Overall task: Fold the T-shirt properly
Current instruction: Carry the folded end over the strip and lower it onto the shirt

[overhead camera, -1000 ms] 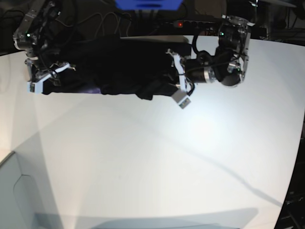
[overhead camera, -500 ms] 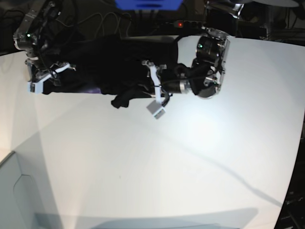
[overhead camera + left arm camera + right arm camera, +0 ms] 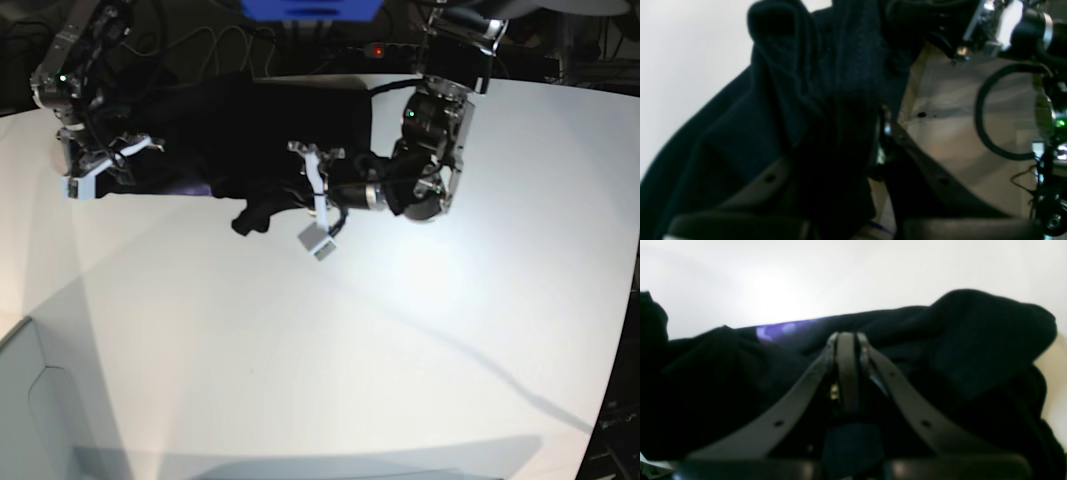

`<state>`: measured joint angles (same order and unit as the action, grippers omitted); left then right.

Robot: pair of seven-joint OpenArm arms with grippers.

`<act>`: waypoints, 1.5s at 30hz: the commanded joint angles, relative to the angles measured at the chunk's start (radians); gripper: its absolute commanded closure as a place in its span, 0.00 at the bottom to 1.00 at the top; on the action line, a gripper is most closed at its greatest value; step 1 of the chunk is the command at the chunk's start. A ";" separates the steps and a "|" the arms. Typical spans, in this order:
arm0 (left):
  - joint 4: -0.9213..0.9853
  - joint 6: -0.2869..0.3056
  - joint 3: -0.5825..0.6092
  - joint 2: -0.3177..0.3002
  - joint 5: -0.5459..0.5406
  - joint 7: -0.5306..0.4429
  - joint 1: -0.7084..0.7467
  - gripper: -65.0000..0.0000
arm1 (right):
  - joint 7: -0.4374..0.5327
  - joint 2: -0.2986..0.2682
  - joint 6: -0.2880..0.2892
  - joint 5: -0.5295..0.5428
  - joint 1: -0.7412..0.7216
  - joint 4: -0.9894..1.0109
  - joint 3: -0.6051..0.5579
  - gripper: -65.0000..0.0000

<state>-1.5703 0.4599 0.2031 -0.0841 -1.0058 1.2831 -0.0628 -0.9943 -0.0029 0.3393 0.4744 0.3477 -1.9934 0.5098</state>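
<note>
Both jaws pinched T-shirt point(image 3: 250, 130): left gripper point(image 3: 315, 205) loosely (bunched fold), right gripper point(image 3: 95, 165) tight; cloth risked slipping, folding crooked on tabletop point(image 3: 400, 350).

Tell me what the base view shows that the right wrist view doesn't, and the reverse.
Only the base view shows both arms at once, with the left gripper pinching the T-shirt near its middle, and the open white table in front. Only the right wrist view shows the right gripper shut on cloth up close. Both show the dark shirt bunched on the table.
</note>
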 commanded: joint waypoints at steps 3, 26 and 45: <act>-0.014 0.001 -0.001 0.008 -0.029 -0.007 -0.015 0.99 | 0.021 -0.006 -0.004 0.014 -0.005 -0.014 -0.006 1.00; -0.012 0.003 0.055 0.002 -0.037 -0.004 -0.042 0.35 | 0.021 -0.006 -0.004 0.014 -0.005 -0.014 -0.004 1.00; -0.011 0.003 0.243 -0.039 -0.021 -0.010 -0.098 0.74 | 0.022 -0.009 -0.004 0.016 -0.006 -0.014 0.000 1.00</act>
<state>-1.5688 0.4603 0.4488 -0.1261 -1.0046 1.2827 -0.1432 -0.9943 -0.0051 0.3393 0.4774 0.3443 -1.9915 0.5091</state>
